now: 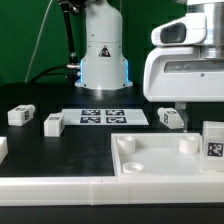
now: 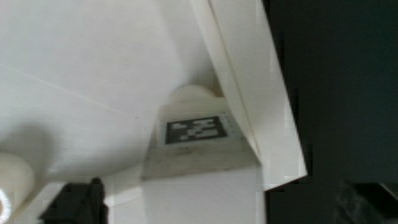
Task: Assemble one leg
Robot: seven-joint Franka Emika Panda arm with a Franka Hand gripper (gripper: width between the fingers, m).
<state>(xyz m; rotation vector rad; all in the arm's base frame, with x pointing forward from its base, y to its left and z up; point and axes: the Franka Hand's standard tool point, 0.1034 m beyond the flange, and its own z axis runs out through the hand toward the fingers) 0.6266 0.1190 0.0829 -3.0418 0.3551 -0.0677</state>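
While my arm fills the exterior view's right side, my tool (image 1: 181, 108) hangs low over the large white square plastic panel with a raised rim and round corner sockets (image 1: 150, 160), and its fingertips are hidden there behind a white tagged block, so from that view I cannot tell whether it is released or clenched. The wrist view settles it: my two dark fingertips (image 2: 75, 203) stand apart at either side of a small white oblong plastic leg with a black-and-white square tag (image 2: 192, 160), which lies between them against the panel's rim; whether the pads touch it I cannot tell. In the exterior view this leg seems to be the tagged block standing at the panel's near corner (image 1: 213, 146), just beside my tool, but I cannot be sure.

Only the exterior view shows the rest of the black bench (image 1: 60, 150). A second white tagged leg (image 1: 171, 118) lies just behind my tool. Two more white legs (image 1: 22, 115) (image 1: 53, 123) lie well away from my tool toward the exterior view's left. Between them and my tool lies the thin flat white marker board (image 1: 104, 117), in front of my white base (image 1: 104, 55).
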